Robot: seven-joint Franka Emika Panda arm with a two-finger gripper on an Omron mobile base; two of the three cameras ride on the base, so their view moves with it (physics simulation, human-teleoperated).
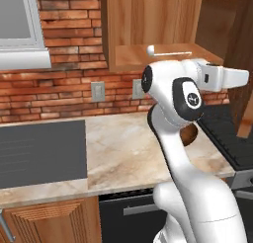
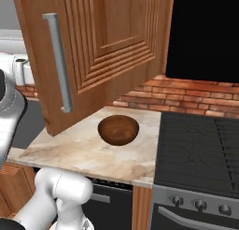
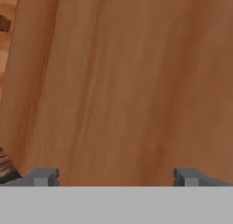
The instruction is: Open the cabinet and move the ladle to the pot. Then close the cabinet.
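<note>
One marble counter (image 1: 123, 143), brick wall (image 1: 74, 24), possibly stove (image 2: 200, 145)

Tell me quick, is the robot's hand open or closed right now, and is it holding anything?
Hand: open, holding nothing, facing the brown wooden cabinet door.

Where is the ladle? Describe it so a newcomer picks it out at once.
Start at the wall-hung wooden cabinet above the marble counter, its door swung open. On its bottom shelf lies the ladle, flat on its side. It is slim and silvery-white, a small round cup at the left and a long thin handle running right, the one pale thing against the brown wood.
</note>
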